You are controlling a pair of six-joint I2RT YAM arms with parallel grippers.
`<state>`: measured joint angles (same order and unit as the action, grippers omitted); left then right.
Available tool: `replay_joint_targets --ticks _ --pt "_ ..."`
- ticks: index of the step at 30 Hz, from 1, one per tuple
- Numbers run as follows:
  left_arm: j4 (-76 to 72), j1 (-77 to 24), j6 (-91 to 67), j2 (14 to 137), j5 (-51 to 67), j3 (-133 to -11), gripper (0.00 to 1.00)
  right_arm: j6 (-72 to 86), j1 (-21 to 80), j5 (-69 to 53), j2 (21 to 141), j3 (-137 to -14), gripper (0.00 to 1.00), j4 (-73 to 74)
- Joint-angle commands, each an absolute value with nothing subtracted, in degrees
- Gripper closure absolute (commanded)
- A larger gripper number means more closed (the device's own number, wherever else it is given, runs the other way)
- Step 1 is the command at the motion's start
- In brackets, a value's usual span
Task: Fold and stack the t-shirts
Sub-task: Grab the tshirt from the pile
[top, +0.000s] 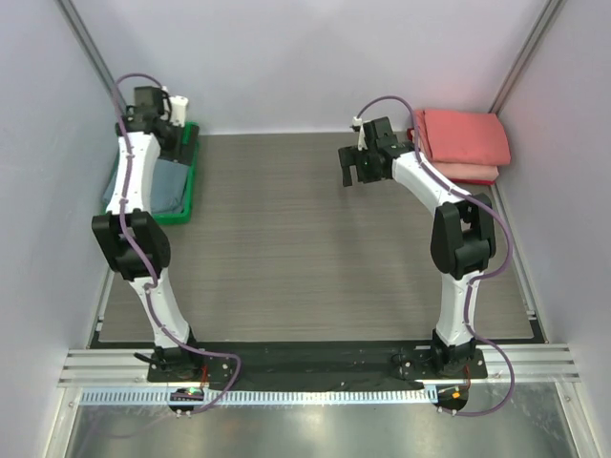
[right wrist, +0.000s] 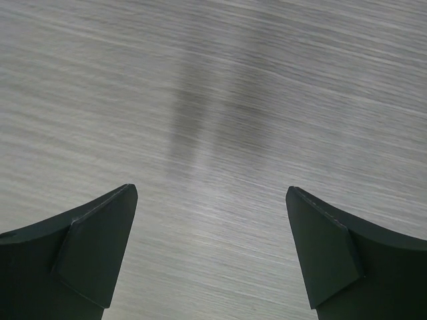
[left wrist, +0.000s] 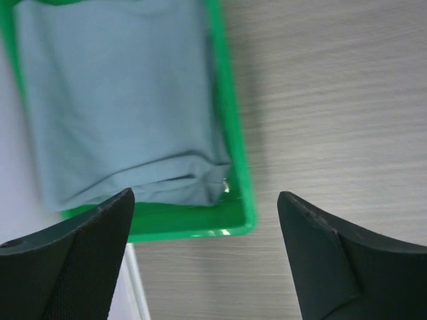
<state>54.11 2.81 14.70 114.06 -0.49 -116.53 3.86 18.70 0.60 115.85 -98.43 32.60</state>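
Note:
A dusty blue-grey t-shirt [left wrist: 120,100] lies loosely folded in the green tray [left wrist: 241,180] at the back left, also seen from above as the blue-grey t-shirt [top: 173,185]. My left gripper [left wrist: 205,197] hangs open above the tray's end, holding nothing; in the top view the left gripper [top: 170,129] is over the tray's far end. Coral-red t-shirts [top: 465,141] sit folded in a stack at the back right. My right gripper [top: 354,170] hovers open over bare table, left of that stack. In its own wrist view the right gripper [right wrist: 211,192] holds nothing.
The green tray [top: 191,196] stands against the left wall. White walls close in the wood-grain table [top: 315,248] on the left, back and right. A white part sits on my left gripper's wrist. Both arm bases sit on the rail at the near edge.

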Motion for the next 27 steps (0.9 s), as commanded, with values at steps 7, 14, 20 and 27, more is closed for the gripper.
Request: replay_joint_targets --ticks 7,14,20,27 --pt "62.32 10.72 13.71 126.47 8.79 -126.40 0.30 -1.23 18.81 -8.87 115.14 -101.16 0.00 32.25" --pt "63.02 11.86 15.03 132.18 8.96 -127.00 0.37 -2.81 18.81 -8.44 114.35 -99.58 0.00 32.26" --pt "61.96 12.30 15.47 133.94 7.65 -126.83 0.43 -3.69 18.81 -8.79 113.29 -98.44 0.00 32.26" --pt "61.35 13.71 15.65 135.00 6.33 -124.72 0.50 -3.95 18.81 -9.75 112.68 -96.51 0.00 32.26"
